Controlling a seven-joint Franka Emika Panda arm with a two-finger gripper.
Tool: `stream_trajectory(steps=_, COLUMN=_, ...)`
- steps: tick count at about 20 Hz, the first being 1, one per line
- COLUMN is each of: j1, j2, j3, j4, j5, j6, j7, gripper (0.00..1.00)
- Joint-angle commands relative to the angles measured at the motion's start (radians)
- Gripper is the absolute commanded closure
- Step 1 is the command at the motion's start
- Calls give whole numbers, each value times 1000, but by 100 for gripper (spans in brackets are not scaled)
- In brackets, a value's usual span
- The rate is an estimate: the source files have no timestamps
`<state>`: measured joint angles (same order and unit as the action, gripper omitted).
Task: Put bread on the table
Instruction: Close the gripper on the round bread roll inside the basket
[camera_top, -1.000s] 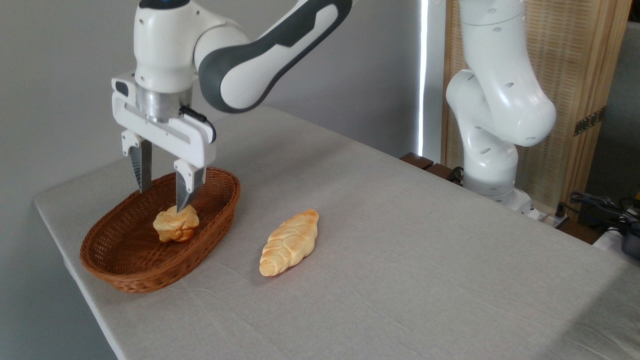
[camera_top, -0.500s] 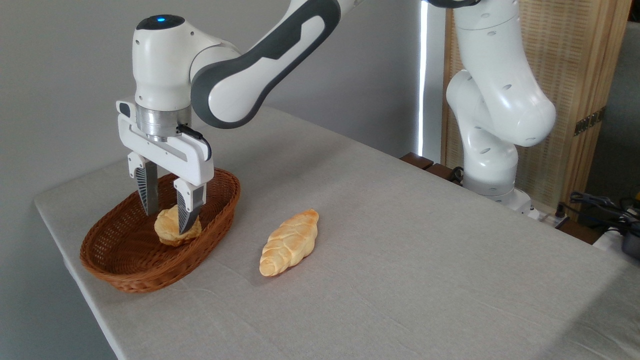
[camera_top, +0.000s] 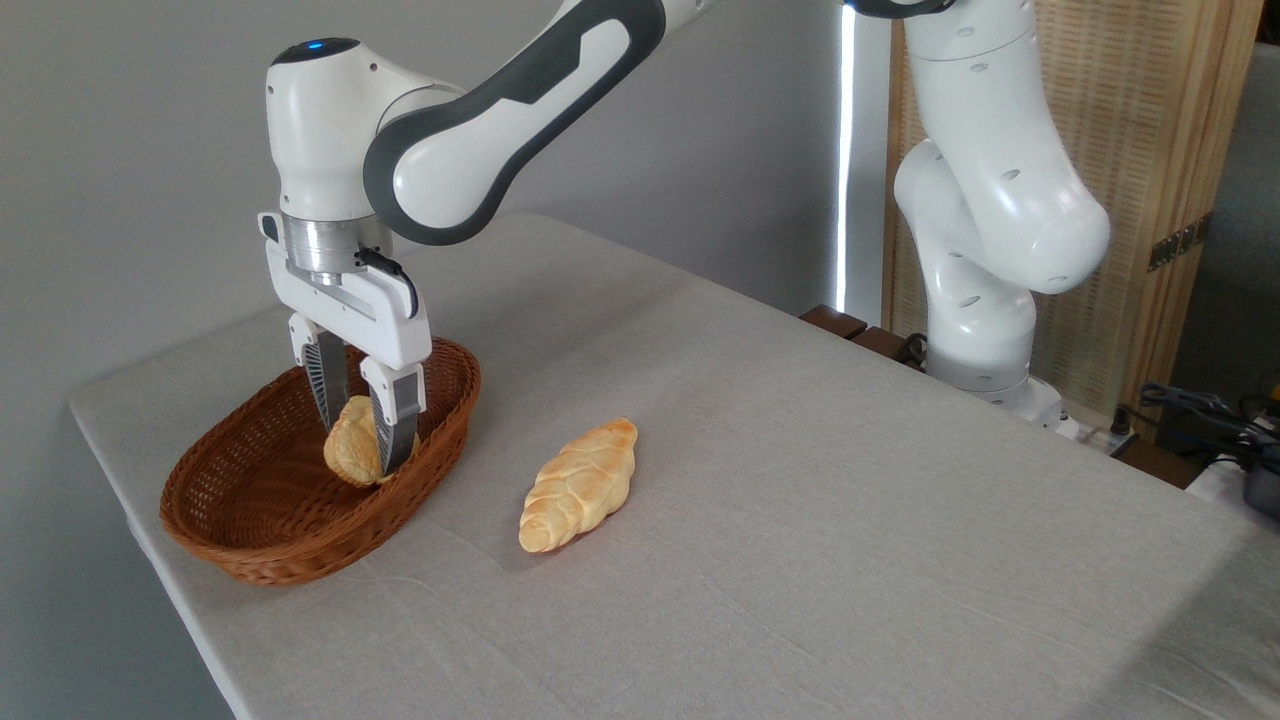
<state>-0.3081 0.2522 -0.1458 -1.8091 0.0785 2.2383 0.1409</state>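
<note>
The bread (camera_top: 349, 452), a small golden-tan lumpy bun, sits between the two fingers of my gripper (camera_top: 363, 446), which points straight down into the brown wicker basket (camera_top: 262, 562). The gripper is open around the bun, and the right finger covers the bun's right side. The bun is still inside the basket, over its right half. Whether it touches the basket floor I cannot tell. The table (camera_top: 820, 470), covered in light grey-beige cloth, carries the basket at its left end.
A longer braided golden loaf (camera_top: 580, 485) lies on the cloth just right of the basket. The arm's white base (camera_top: 985, 300) stands at the table's far right edge, with cables (camera_top: 1200, 410) and a wooden screen behind it.
The gripper came down into the basket and its fingers, still wide apart, went around the bun. The bun now looks shifted slightly right.
</note>
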Motion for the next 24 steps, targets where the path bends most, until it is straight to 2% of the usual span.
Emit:
stream_trajectory(steps=1, j1=-6, j2=1, j3=3, j4=5, j5=9, j6=-17, j7=22, gripper=53)
stream_trajectory(steps=3, j1=-6, j2=1, j3=2, j4=5, j5=9, j6=-17, j7=26, gripper=64)
stream_trajectory(steps=4, j1=-6, j2=1, j3=3, j4=5, j5=9, j6=-17, j7=26, gripper=65)
stream_trajectory(steps=19, j1=-6, j2=-10, j3=5, j4=16, j5=-2, j6=-17, j7=11, gripper=64)
stream_trajectory(steps=24, j1=3, j2=-68, j3=15, j4=17, j5=-13, j6=-17, j7=-1, gripper=63)
